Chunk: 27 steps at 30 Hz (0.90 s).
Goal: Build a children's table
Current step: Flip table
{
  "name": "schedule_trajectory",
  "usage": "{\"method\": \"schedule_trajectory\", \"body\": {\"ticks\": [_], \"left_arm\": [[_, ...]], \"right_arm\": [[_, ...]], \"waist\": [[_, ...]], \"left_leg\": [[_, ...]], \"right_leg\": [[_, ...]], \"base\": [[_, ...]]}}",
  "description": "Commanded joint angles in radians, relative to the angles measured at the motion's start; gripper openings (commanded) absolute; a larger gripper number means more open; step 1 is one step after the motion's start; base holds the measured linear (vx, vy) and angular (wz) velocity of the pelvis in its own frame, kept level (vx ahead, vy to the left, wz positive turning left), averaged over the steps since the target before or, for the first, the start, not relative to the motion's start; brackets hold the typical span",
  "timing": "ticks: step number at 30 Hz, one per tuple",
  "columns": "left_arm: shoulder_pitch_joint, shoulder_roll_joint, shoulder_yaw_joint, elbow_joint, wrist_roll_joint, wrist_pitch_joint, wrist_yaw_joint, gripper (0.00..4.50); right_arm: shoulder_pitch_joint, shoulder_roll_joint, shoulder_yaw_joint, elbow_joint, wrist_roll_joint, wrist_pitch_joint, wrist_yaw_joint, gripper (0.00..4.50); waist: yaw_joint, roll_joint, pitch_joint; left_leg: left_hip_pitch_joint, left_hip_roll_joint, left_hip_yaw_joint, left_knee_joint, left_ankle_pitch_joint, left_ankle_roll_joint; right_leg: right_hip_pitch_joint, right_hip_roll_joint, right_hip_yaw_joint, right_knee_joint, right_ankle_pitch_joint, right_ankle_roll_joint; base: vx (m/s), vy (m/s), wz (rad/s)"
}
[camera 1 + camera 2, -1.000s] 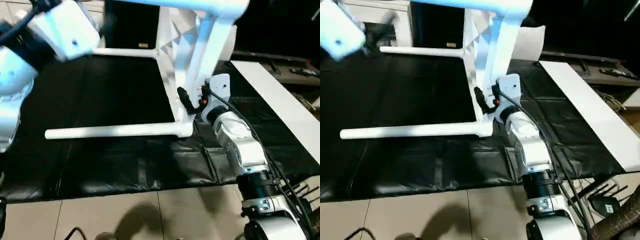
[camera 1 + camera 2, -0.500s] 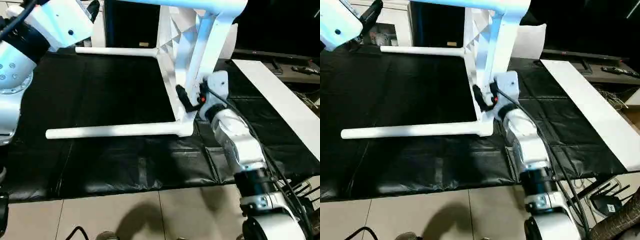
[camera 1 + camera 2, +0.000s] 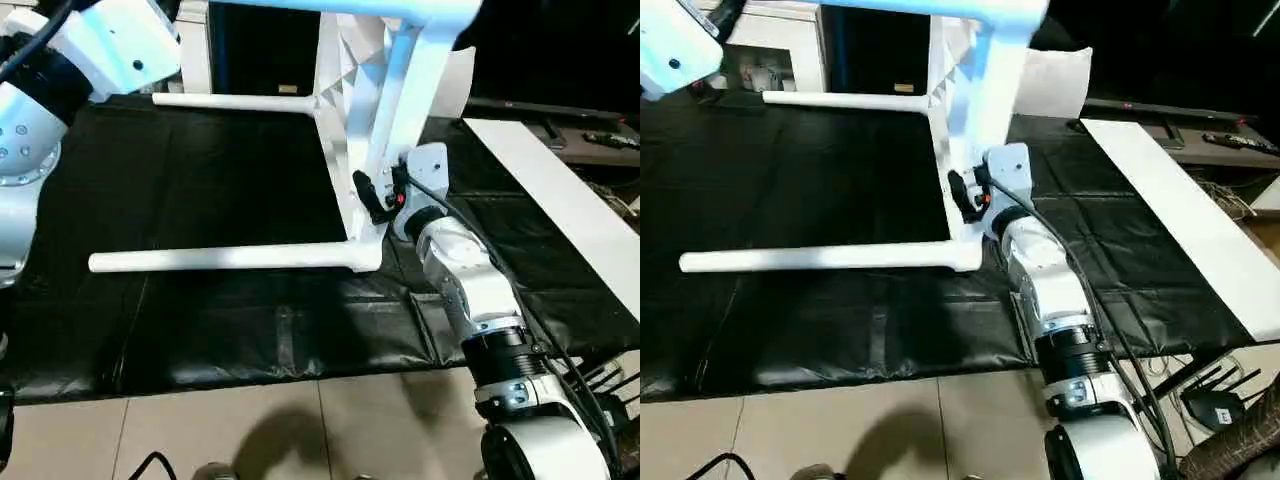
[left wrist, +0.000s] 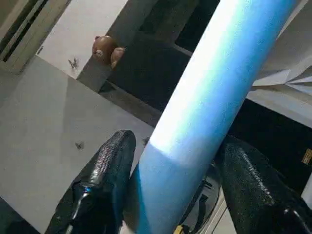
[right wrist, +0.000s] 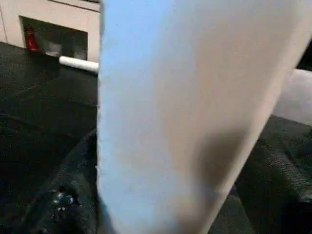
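Observation:
The children's table (image 3: 345,120) lies on its side on the black mat, its ribbed underside facing left. Two legs (image 3: 220,260) stretch left along the mat. A third leg (image 4: 209,97) runs across the top of the eye views, and my left gripper (image 4: 176,140) is shut on it, one black finger (image 4: 105,170) against each side. My right gripper (image 3: 378,195) is at the near lower corner, open around the table's upright white bar (image 5: 185,97), with a thin gap beside one finger (image 5: 282,175).
The black mat (image 3: 220,180) covers a raised table top ahead, with pale tiles (image 3: 250,430) in front of it. A long white board (image 3: 560,200) lies on the right. A white cabinet (image 3: 770,40) stands at the back left, and cables (image 3: 1210,400) lie at the lower right.
Both grippers have narrowed, the left closing onto the upper leg. The left arm has pulled back toward the upper left. The table has hardly moved.

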Motion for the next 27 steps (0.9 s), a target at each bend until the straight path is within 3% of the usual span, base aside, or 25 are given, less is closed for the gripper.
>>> {"method": "schedule_trajectory", "body": {"ticks": [1, 8, 14, 19, 21, 22, 23, 27], "left_arm": [[-0.026, -0.008, 0.011, 0.038, -0.017, 0.015, -0.013, 2.5], [-0.048, 0.001, 0.007, 0.072, 0.003, 0.046, -0.023, 2.37], [-0.109, 0.036, 0.012, 0.168, 0.042, 0.067, -0.031, 2.27], [-0.136, 0.06, 0.027, 0.214, 0.046, 0.101, -0.039, 2.18], [-0.134, 0.058, 0.047, 0.224, 0.027, 0.127, -0.044, 2.12], [-0.131, 0.06, 0.057, 0.228, 0.02, 0.138, -0.046, 2.08], [-0.127, 0.061, 0.065, 0.232, 0.01, 0.15, -0.051, 2.06], [-0.069, 0.055, 0.094, 0.224, -0.049, 0.216, -0.104, 2.01]], "right_arm": [[-0.024, -0.016, -0.017, 0.022, -0.015, -0.001, -0.011, 3.32], [-0.039, -0.027, -0.007, 0.041, -0.029, -0.009, -0.011, 2.83], [-0.057, -0.066, 0.031, 0.022, -0.071, -0.025, 0.013, 2.66], [-0.079, -0.114, 0.044, -0.007, -0.099, -0.029, 0.036, 2.6], [-0.091, -0.141, 0.048, -0.026, -0.107, -0.029, 0.054, 2.59], [-0.099, -0.157, 0.047, -0.04, -0.11, -0.027, 0.063, 2.59], [-0.107, -0.173, 0.046, -0.052, -0.11, -0.026, 0.072, 2.59], [-0.153, -0.23, 0.021, -0.123, -0.067, -0.001, 0.14, 2.59]], "waist": [[0.0, 0.039, -0.067], [0.001, 0.04, -0.066], [0.001, 0.038, -0.066], [0.003, 0.039, -0.067], [0.003, 0.04, -0.067], [0.004, 0.048, -0.067], [0.005, 0.044, -0.068], [0.011, 0.041, -0.065]], "left_leg": [[0.019, 0.028, -0.013, -0.073, -0.238, -0.098], [0.017, 0.03, -0.013, -0.073, -0.225, -0.098], [0.014, 0.027, -0.012, -0.071, -0.201, -0.092], [0.01, 0.026, -0.008, -0.067, -0.143, -0.083], [0.01, 0.027, -0.007, -0.066, -0.131, -0.08], [0.011, 0.026, -0.006, -0.065, -0.127, -0.081], [0.01, 0.025, -0.005, -0.063, -0.118, -0.076], [0.007, 0.024, -0.003, -0.063, -0.105, -0.06]], "right_leg": [[0.038, -0.086, 0.065, -0.076, -0.206, -0.103], [0.038, -0.087, 0.065, -0.074, -0.201, -0.107], [0.042, -0.088, 0.066, -0.072, -0.195, -0.105], [0.046, -0.087, 0.067, -0.066, -0.137, -0.112], [0.047, -0.087, 0.067, -0.063, -0.119, -0.117], [0.047, -0.085, 0.068, -0.062, -0.098, -0.121], [0.049, -0.084, 0.068, -0.06, -0.084, -0.126], [0.052, -0.086, 0.069, -0.06, -0.095, -0.126]], "base": [[0.0, 0.0, 0.0], [0.0, 0.0, 0.0], [0.0, 0.0, 0.0], [0.0, 0.0, 0.0], [0.0, 0.0, 0.0], [0.0, 0.0, 0.0], [0.0, 0.0, 0.0], [0.0, 0.0, 0.0]]}}
